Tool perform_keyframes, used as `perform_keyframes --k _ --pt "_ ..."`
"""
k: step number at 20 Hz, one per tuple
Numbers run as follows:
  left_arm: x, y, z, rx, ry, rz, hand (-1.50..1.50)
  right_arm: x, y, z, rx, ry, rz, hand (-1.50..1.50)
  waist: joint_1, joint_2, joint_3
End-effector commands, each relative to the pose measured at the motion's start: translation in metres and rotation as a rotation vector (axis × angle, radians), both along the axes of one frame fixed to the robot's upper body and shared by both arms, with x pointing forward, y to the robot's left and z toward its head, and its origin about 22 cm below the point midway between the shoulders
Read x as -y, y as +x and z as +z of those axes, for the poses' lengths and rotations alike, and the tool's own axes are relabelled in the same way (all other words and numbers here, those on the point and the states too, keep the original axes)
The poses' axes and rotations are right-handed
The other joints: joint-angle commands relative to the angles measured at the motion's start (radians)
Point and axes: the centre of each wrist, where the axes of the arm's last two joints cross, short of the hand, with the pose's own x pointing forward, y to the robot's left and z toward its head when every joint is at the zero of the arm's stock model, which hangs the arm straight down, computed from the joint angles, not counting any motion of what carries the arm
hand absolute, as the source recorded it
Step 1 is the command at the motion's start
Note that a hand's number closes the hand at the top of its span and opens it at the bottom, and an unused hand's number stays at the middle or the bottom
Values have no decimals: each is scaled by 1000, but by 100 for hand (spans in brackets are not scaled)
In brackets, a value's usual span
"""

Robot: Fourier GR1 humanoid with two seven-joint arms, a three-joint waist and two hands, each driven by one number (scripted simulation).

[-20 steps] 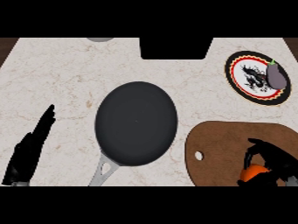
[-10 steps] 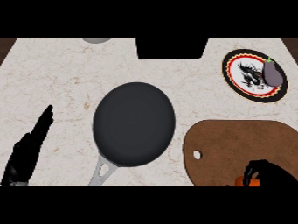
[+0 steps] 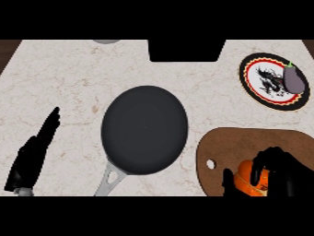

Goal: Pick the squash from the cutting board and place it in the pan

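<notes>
So the squash point(image 3: 244, 180) is lifted over the near edge of the cutting board point(image 3: 254, 140), and the right robot hand point(image 3: 285, 177) has its fingers and thumb curled round it, hiding most of it. The pan point(image 3: 144, 130) is just beside the board's left edge, handle pointing near. Far right on the counter point(image 3: 71, 78) there's a plate point(image 3: 251, 92) carrying an eggplant point(image 3: 294, 78), well apart from the pan. The left robot hand point(image 3: 31, 156) rests near left, fingers straight and pressed together.
</notes>
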Motion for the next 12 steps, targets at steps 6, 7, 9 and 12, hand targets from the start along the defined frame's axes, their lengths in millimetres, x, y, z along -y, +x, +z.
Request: perform_keyframes --k 6,7,9,12 --pt "10 -12 -5 11 -11 -10 0 -79 50 28 96 145 111 150 20 7 2" --pt "14 -3 -6 7 8 -16 0 -81 72 27 80 166 112 150 23 9 2" --pt "3 7 1 11 -5 -26 0 -86 96 11 63 206 111 150 26 12 2" --pt "6 6 5 2 2 -45 0 -97 127 13 63 247 96 150 35 13 2"
